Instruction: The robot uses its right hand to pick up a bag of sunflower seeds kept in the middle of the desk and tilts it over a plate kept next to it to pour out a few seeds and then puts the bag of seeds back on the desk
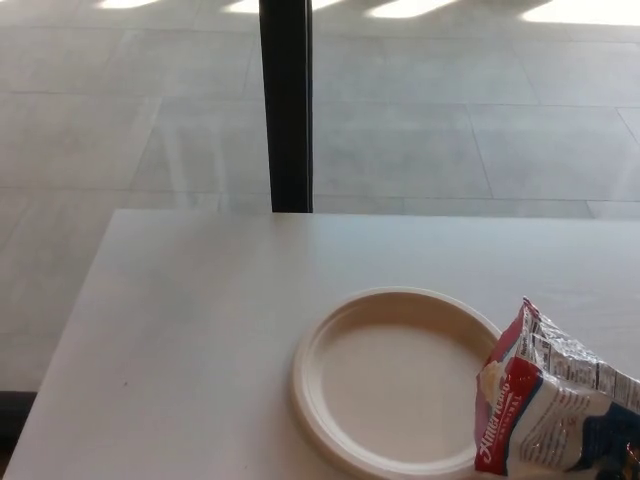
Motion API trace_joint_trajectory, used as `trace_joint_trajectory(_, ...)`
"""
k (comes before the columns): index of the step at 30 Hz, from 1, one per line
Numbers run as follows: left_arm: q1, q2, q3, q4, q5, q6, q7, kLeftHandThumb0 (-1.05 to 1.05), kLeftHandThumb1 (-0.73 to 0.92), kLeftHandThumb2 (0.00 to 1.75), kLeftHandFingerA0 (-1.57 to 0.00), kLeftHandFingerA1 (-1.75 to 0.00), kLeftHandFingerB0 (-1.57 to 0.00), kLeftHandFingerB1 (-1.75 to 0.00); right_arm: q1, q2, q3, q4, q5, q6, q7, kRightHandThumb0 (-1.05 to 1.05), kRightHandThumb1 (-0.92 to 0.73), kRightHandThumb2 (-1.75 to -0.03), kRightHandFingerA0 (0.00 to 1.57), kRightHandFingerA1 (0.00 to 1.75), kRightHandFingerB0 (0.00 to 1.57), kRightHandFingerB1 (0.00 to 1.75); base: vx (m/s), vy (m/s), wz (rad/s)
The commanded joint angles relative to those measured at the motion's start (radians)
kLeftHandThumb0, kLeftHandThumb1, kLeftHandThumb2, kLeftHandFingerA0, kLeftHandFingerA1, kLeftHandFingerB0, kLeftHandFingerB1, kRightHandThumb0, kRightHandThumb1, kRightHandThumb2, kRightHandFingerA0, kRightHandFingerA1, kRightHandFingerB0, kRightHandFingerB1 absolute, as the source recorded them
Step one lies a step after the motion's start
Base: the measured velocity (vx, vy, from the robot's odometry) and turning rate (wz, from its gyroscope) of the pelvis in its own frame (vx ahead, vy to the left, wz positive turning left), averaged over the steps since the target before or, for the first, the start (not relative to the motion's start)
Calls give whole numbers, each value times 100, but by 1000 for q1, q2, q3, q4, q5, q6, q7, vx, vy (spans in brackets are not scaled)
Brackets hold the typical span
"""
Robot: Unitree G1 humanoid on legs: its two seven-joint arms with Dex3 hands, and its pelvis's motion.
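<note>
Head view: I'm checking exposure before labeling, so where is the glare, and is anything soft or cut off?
Head view: bright patches burn out along the top edge of the floor; the desk is evenly lit, with faint shadow inside the plate rim; the bag of seeds looks slightly soft and is cropped at the right and bottom edges.

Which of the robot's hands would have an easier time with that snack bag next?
Probably the right. The seed bag sits at the picture's lower right, the robot's own right side, overlapping the right rim of the empty plate. Neither robot hand is in view, so this rests on position alone.
</note>
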Motion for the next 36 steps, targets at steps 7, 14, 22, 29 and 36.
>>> trace_joint_trajectory(7,-10,22,2,38,-13,-49,-13,-69,49,91,-53,-68,-40,-53,-13,-48,-156,21,177,-56,69,-74,-66,-60,10,91,16,69,0,0,0)
trace_joint_trajectory(14,-5,16,12,29,-35,-63,-22,-71,63,59,-54,-65,-47,-42,-75,-130,-305,35,287,-11,89,-75,-69,-60,0,82,3,70,0,0,0)
trace_joint_trajectory(22,-17,18,9,38,-31,-61,-30,-70,63,59,-54,-63,-47,-40,-186,-216,-345,-178,348,12,155,-92,-60,-94,0,38,0,38,0,0,0)
trace_joint_trajectory(29,-21,15,20,37,-43,-47,-27,-70,62,59,-54,-62,-45,-41,-244,-238,-324,-531,392,98,152,-94,-57,-94,0,37,1,49,0,0,0)
trace_joint_trajectory(36,-26,15,7,48,-27,-43,-9,-69,63,59,-57,-60,-48,-40,-333,-259,-212,-832,356,146,165,-85,-52,-93,7,47,0,53,0,0,0)
